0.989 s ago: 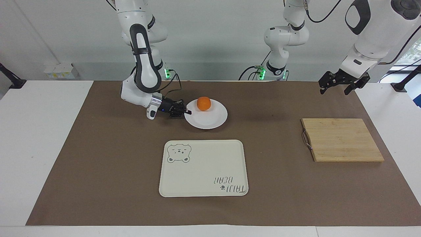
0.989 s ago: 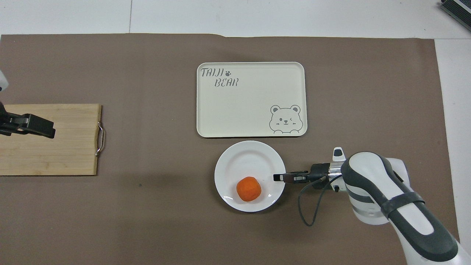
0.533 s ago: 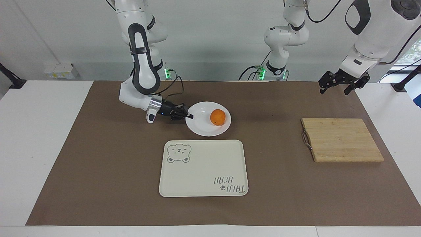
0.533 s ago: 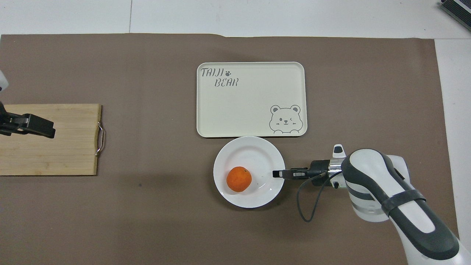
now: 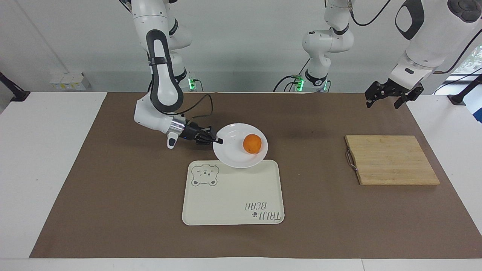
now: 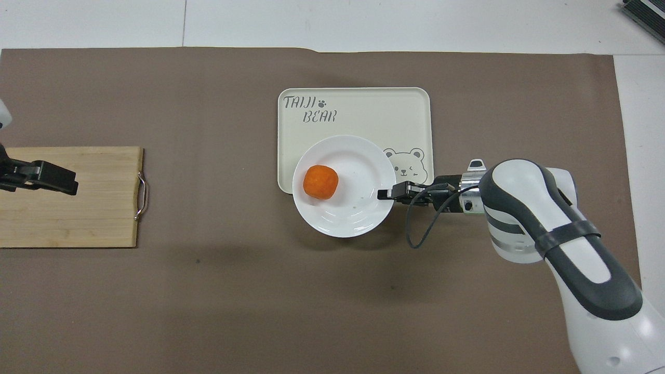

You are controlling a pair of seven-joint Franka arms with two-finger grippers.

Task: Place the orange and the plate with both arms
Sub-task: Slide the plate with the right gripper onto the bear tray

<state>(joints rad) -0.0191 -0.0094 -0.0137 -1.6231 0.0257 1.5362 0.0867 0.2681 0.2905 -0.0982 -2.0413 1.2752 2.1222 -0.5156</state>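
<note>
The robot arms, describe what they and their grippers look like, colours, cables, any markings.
Both arms are glossy white with rounded segments and dark grey or black inset panels. The right arm has a long dark panel crossed by a black strap, a silver wrist ring and a loose black cable looping to the black right gripper. The left arm carries black cables too and ends in the black left gripper. Green lights glow at the bases.

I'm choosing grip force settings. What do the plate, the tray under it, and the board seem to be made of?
Plate: probably glazed ceramic or melamine; glossy white with highlights. Tray: likely matte plastic; cream, moulded rounded rim, printed bear. Cutting board: wood, perhaps bamboo; visible strips and grain, with a metal-looking handle.
</note>
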